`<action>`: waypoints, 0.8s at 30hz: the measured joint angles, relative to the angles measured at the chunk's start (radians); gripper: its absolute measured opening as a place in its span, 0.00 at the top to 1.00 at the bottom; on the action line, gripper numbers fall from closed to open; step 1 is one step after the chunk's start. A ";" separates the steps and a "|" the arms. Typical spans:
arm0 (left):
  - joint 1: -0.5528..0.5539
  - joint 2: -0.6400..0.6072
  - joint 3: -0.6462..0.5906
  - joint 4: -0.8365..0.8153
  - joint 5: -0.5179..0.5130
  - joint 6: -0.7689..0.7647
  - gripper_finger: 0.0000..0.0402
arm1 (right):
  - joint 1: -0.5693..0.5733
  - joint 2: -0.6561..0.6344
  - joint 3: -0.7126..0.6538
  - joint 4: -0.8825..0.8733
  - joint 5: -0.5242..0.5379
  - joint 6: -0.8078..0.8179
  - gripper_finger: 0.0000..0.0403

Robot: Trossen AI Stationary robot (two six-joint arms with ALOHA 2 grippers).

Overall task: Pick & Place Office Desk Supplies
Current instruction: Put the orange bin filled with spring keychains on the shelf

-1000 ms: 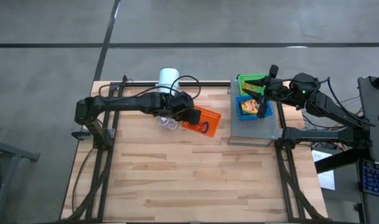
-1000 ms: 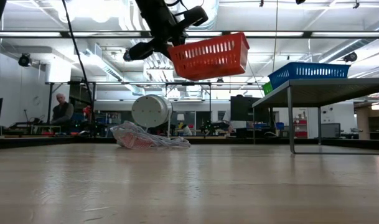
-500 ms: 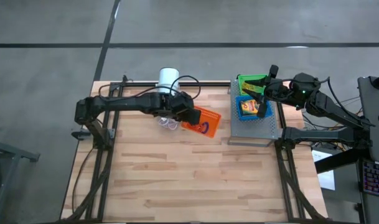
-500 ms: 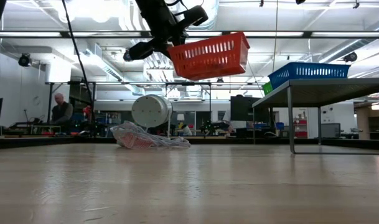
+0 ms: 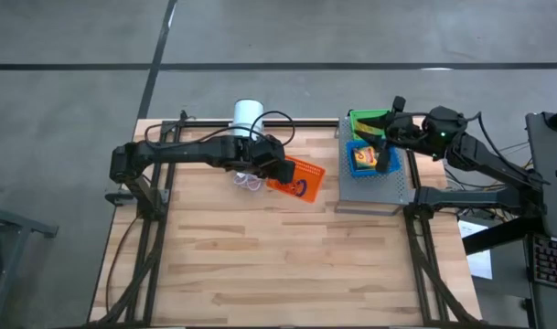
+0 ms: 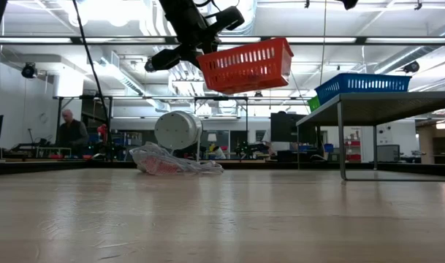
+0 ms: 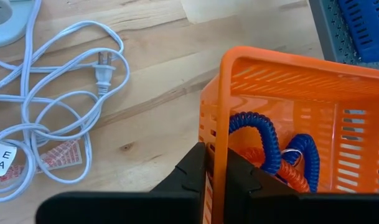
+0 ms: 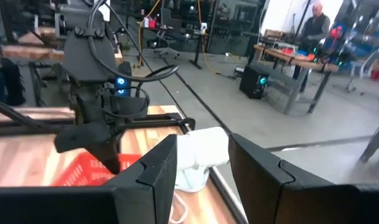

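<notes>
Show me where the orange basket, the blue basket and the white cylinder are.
orange basket (image 6: pixel 248 66): low view, side wall.
blue basket (image 6: pixel 362 84): low view, side wall.
white cylinder (image 5: pixel 248 112): high view, top end.

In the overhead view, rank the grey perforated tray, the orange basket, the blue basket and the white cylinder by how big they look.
1. Grey perforated tray, clearly largest.
2. Orange basket, though lifted nearer the camera.
3. Blue basket, though partly hidden by the right arm.
4. White cylinder.

A white cylinder (image 5: pixel 248 113) with its coiled cord (image 7: pixel 58 118) lies on the wooden table (image 5: pixel 278 265) near a grey perforated tray (image 5: pixel 388 190).
</notes>
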 joint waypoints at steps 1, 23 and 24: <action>0.000 0.000 0.000 0.000 0.003 0.000 0.93 | 0.000 0.009 0.001 0.013 0.002 -0.028 0.65; 0.000 0.000 0.000 0.000 0.027 0.004 0.93 | 0.025 0.203 0.006 -0.138 -0.083 -0.686 0.72; 0.001 0.000 0.000 0.000 0.027 0.004 0.93 | 0.032 0.203 0.006 -0.151 -0.083 -0.694 0.72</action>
